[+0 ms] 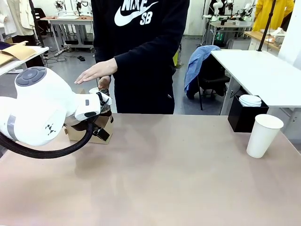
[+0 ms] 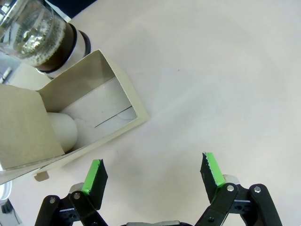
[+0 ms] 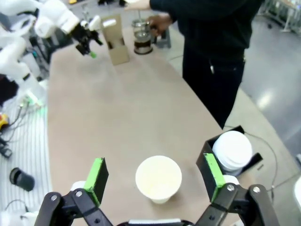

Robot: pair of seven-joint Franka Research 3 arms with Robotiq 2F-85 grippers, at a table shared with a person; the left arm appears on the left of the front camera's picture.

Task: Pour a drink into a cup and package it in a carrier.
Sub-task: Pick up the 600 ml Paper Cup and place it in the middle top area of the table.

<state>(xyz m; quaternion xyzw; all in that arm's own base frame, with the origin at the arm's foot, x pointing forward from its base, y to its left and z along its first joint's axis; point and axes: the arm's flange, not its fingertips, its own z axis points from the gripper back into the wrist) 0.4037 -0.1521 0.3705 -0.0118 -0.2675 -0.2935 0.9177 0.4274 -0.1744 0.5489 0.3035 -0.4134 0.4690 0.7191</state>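
The brown cardboard carrier (image 1: 83, 135) stands at the table's far left, with my left gripper (image 1: 102, 132) right beside it. In the left wrist view the left gripper (image 2: 153, 173) hangs open over bare table next to the carrier (image 2: 89, 101), and something white and rounded shows inside a pocket. The glass jug (image 2: 35, 30) with the dark drink (image 2: 60, 52) stands just behind it, and a person's hand (image 3: 160, 22) holds the jug (image 3: 142, 40). My right gripper (image 3: 155, 175) is open above the white paper cup (image 3: 158, 178), which also stands at the right in the front view (image 1: 264, 135).
A black box (image 1: 244, 117) holding white lids (image 1: 250, 100) sits behind the cup at the table's right edge. The person stands at the far side with one hand (image 1: 96, 71) held flat above the jug. The left arm's white body (image 1: 37, 110) covers the near left.
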